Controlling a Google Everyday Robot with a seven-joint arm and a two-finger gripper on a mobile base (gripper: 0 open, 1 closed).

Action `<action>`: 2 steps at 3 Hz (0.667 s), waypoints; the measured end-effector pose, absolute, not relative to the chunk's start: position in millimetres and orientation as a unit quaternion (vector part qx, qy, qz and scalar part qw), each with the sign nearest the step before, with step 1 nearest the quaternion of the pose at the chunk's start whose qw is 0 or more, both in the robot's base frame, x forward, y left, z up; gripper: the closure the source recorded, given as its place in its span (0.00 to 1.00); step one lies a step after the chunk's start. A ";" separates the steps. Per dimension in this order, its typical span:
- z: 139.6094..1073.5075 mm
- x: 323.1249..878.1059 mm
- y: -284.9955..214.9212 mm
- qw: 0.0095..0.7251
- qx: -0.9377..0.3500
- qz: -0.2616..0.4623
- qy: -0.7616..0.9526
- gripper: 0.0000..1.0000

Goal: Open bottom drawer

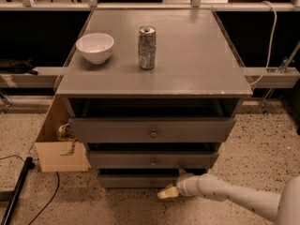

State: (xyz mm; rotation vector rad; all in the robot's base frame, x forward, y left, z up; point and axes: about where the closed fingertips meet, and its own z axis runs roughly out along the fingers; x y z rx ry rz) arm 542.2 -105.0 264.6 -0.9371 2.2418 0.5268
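speckled floor [262,139]: bottom drawer [133,180] beside claw [168,191]

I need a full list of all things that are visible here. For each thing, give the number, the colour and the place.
cabinet: one, grey, centre
bowl: one, white, cabinet top, left
can: one, silver, cabinet top, right of the bowl
top drawer: one, grey, under the top
middle drawer: one, grey, below it
bottom drawer: one, grey, lowest
cardboard box: one, brown, floor, left of the cabinet
black bar: one, floor, far left
white cable: one, right of the cabinet
arm: one, white, lower right
hand: one, tan, before the bottom drawer
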 end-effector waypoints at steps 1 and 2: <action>263.6 538.7 -109.9 0.326 -0.341 0.211 0.856 0.00; 244.0 525.6 -123.5 0.308 -0.324 0.214 0.869 0.00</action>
